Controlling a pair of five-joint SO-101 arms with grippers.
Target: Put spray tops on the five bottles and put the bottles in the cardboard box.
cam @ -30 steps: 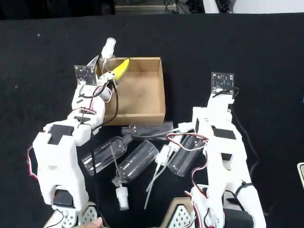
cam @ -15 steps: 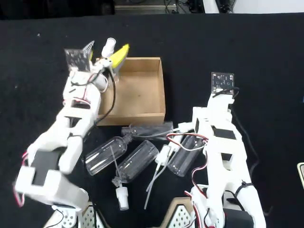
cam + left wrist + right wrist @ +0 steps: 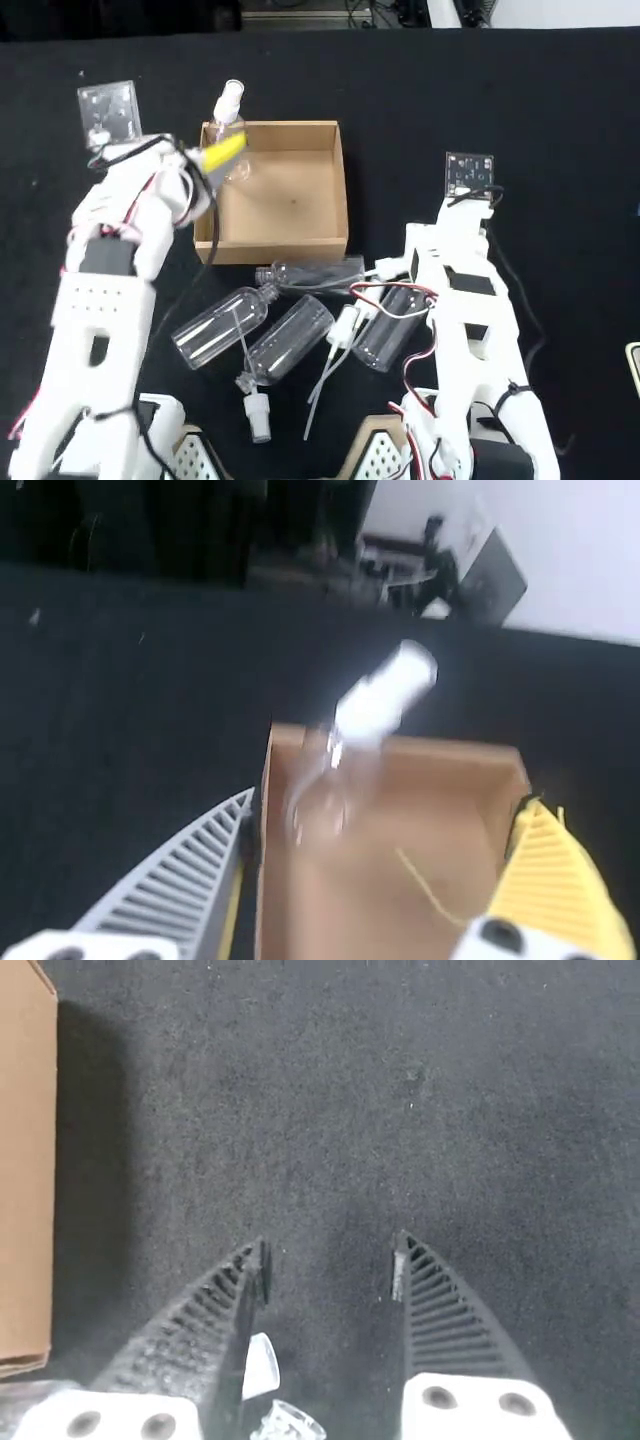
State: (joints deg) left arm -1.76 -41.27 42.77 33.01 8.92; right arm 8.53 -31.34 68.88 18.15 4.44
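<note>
A clear bottle with a white spray top (image 3: 229, 112) leans tilted in the far left corner of the cardboard box (image 3: 290, 215). My left gripper (image 3: 214, 160) is open just at that corner, its yellow finger (image 3: 224, 150) beside the bottle. In the left wrist view the bottle (image 3: 338, 765) stands apart between the spread fingers of that gripper (image 3: 390, 800). My right gripper (image 3: 330, 1248) is open over bare black cloth to the right of the box. Several uncapped bottles (image 3: 222, 324) lie in front of the box, one bottle (image 3: 384, 336) partly under the right arm.
Loose spray tops with thin tubes lie among the bottles: one spray top (image 3: 344, 327) in the middle, another white top (image 3: 258, 416) near the front edge. The right arm (image 3: 465, 300) stretches over the table's right half. Black cloth (image 3: 560, 130) covers the table.
The left arm swung left and drew back from the box. Its gripper let go of the capped bottle, which now leans in the box's far left corner. The right arm kept still.
</note>
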